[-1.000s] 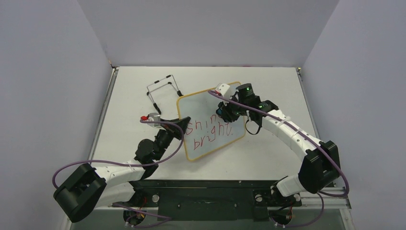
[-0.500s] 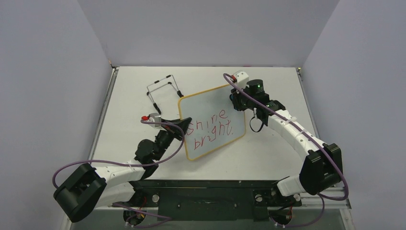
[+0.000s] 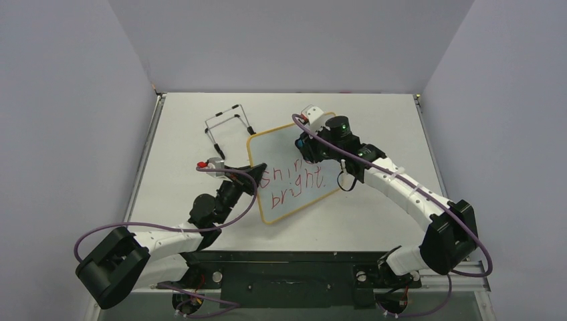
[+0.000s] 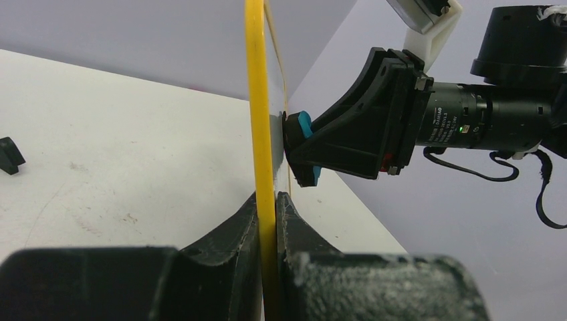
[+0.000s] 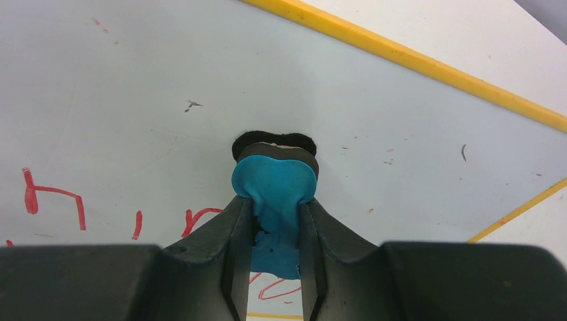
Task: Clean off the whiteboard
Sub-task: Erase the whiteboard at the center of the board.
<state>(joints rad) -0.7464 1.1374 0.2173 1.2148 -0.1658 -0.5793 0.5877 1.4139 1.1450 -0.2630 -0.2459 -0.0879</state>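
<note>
The whiteboard (image 3: 284, 175), white with a tan-yellow frame and red handwriting, is held tilted above the table. My left gripper (image 3: 252, 175) is shut on its left edge; the left wrist view shows the yellow frame (image 4: 258, 100) edge-on between my fingers (image 4: 227, 234). My right gripper (image 3: 304, 146) is shut on a blue eraser (image 5: 274, 184), which presses against the board's upper face above the red writing (image 5: 57, 200). The eraser (image 4: 304, 127) also shows in the left wrist view touching the board (image 5: 134, 80).
A thin silver wire stand (image 3: 227, 124) lies on the table behind the board's left side. Grey walls enclose the table on three sides. A small black object (image 4: 8, 154) sits on the table at the left in the left wrist view.
My right gripper with the eraser swung out to the board's top right corner, then came back left and down onto the upper face of the board. The left gripper stayed put.
</note>
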